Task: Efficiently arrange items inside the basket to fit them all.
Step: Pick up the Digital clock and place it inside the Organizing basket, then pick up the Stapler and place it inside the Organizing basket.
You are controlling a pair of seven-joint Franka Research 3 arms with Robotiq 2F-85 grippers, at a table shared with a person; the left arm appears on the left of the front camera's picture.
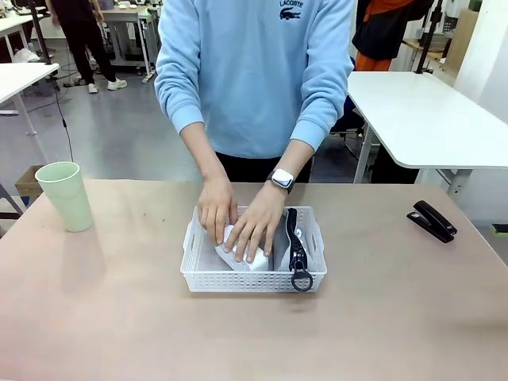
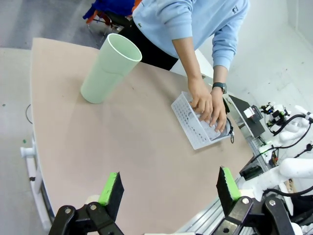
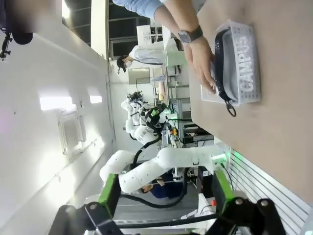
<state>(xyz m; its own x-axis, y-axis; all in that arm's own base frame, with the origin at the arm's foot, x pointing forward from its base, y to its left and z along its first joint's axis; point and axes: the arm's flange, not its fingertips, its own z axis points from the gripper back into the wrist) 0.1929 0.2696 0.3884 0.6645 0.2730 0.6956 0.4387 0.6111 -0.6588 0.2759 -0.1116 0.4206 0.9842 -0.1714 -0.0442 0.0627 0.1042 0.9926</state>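
Left gripper and right gripper: both spread wide, holding nothing. Basket central on tabletop, person's hands inside on white device, pouch on edge along its right wall. Cup well apart, left.

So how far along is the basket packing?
Done: the grey pouch stands on edge along one side of the basket. In hand: the person's hands are on the white device beside it. Left: the green cup stands on the table, outside the basket.
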